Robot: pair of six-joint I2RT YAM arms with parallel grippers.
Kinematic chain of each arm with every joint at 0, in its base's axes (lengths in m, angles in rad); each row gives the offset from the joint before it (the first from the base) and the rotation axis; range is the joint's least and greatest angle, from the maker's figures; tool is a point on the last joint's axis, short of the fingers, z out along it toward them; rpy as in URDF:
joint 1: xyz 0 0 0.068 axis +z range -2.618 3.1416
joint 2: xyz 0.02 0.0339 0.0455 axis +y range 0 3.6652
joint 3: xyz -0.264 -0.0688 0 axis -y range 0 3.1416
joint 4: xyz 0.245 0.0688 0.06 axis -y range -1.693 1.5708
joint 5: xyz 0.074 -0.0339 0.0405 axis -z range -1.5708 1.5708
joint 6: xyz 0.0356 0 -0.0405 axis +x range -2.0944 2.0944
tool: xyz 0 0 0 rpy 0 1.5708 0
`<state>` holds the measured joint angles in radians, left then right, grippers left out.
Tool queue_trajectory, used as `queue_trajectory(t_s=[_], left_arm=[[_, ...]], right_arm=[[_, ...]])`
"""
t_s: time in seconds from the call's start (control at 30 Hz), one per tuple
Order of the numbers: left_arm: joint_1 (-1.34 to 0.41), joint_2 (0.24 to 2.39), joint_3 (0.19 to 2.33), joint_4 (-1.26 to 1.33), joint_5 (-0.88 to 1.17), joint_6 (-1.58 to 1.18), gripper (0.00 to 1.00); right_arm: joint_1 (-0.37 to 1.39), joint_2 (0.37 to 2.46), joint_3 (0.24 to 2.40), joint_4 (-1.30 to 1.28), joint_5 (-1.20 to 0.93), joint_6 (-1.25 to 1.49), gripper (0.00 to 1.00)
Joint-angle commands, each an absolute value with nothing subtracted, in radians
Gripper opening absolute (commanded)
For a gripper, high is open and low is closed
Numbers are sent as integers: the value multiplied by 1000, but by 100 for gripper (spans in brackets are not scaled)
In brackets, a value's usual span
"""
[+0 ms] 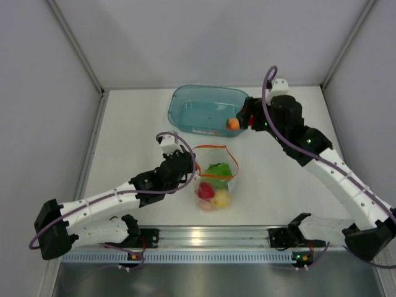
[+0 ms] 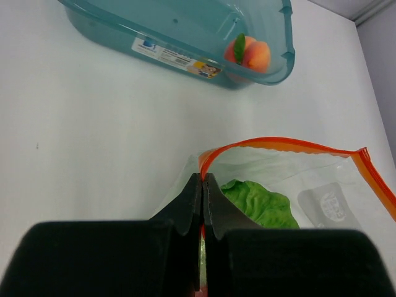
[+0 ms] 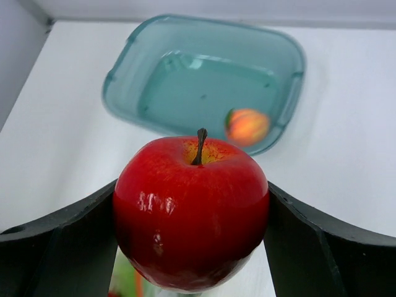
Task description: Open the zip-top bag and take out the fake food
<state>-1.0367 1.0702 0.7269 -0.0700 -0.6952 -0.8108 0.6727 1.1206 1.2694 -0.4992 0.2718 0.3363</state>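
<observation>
The clear zip-top bag (image 1: 218, 179) lies in the middle of the table with its orange-red zip strip (image 2: 291, 146) parted. My left gripper (image 2: 203, 177) is shut on the strip's near left corner. Inside the bag lie a green lettuce head (image 2: 260, 204), a red piece (image 1: 205, 190) and a yellow fruit (image 1: 221, 198). My right gripper (image 3: 192, 185) is shut on a glossy red apple (image 3: 192, 216), both fingers against its sides. From above, that gripper (image 1: 246, 117) sits at the teal bin's right end and the apple is hidden. An orange peach (image 1: 232, 124) lies in the bin.
The teal translucent bin (image 1: 185, 102) stands at the back of the table, beyond the bag. White walls close the table on the left, back and right. The arm bases and a metal rail (image 1: 210, 235) run along the near edge.
</observation>
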Motion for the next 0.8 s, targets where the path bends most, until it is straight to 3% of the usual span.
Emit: queue_trajectory(t_s=[0.0, 0.17, 0.4, 0.5, 0.57, 0.6, 0.77], left_arm=[[-980, 990, 724, -93, -674, -787, 0], [-848, 920, 774, -155, -601, -720, 0], [-822, 917, 828, -173, -575, -680, 0], [-815, 956, 841, -175, -552, -672, 0], [-802, 972, 850, -175, -537, -664, 0], [-799, 985, 851, -172, -528, -664, 0], [-779, 1005, 861, -166, -492, -669, 0]], right_arm=[[510, 1289, 1388, -463, 178, 246, 55], [422, 1561, 1577, -440, 135, 192, 56], [416, 1973, 1869, -405, 120, 189, 62], [422, 2081, 1934, -377, 129, 202, 76], [434, 2112, 1974, -393, 152, 181, 80], [445, 2123, 2005, -414, 170, 173, 96], [454, 2050, 1997, -433, 207, 169, 99]])
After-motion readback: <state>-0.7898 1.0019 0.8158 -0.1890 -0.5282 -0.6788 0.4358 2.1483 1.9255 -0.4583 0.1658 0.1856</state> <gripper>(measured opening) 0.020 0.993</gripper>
